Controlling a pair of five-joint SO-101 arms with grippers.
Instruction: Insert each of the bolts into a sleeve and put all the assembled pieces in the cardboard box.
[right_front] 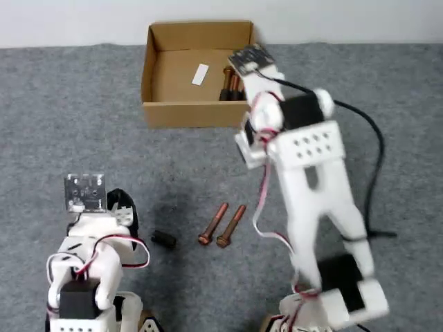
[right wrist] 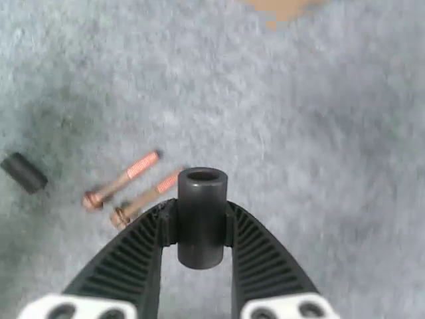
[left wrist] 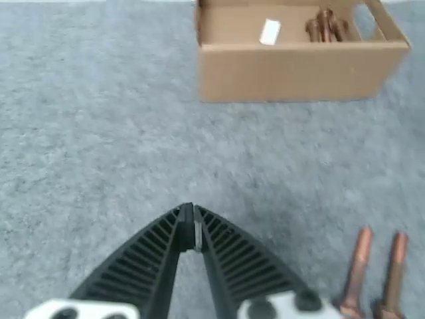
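My right gripper (right wrist: 201,211) is shut on a black sleeve (right wrist: 201,229), held upright above the grey carpet. Two copper bolts (right_front: 213,223) (right_front: 232,226) lie side by side on the carpet, with a loose black sleeve (right_front: 163,239) to their left. The right wrist view has the same bolts (right wrist: 121,181) and the loose sleeve (right wrist: 23,173) left of the held one. The cardboard box (right_front: 194,114) stands at the back and holds assembled pieces (right_front: 230,83) in its right corner. My left gripper (left wrist: 192,222) is shut on nothing, well above the carpet left of the bolts (left wrist: 358,269).
A white slip (right_front: 200,74) lies on the floor of the box. The right arm (right_front: 311,159) stretches up the right side of the table, its wrist near the box's front right corner. A black cable (right_front: 377,159) trails beside it.
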